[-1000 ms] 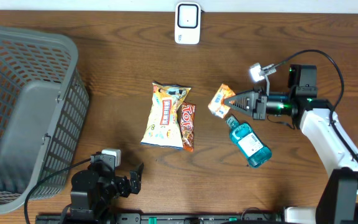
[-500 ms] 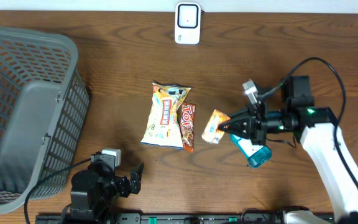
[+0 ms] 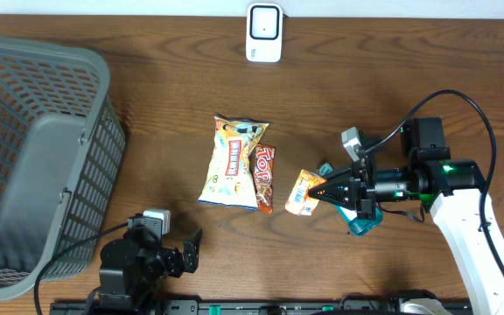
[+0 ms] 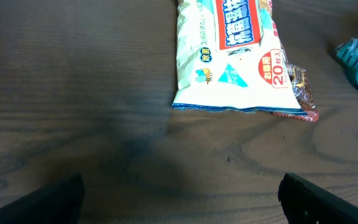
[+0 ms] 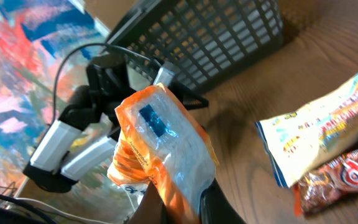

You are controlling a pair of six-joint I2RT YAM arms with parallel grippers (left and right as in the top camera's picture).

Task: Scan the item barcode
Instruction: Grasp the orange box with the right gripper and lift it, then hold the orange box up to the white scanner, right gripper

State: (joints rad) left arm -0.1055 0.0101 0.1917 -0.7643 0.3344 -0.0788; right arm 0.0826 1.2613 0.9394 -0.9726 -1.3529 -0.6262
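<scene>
Two grippers show. Nearest, the left gripper [image 3: 191, 248] sits with jaws spread wide. The right gripper [image 3: 319, 190] is clamped on a small orange plastic packet [image 3: 304, 193], which sticks out leftward. Only the right wrist view shows the packet's long axis rising from the fingers and a blue patch on its clear face. A teal plastic bottle [image 3: 358, 220] lies under that gripper. A red-brown snack bag [image 3: 264, 179] and a white-and-yellow snack bag [image 3: 233, 162] lie just left. The white boxy scanner [image 3: 263, 32] stands farthest.

The wooden table [image 3: 173, 79] is lit evenly from above, soft shadows cast beside the basket [image 3: 94, 175]; the left-wrist view is dimmed by a broad shadow.
</scene>
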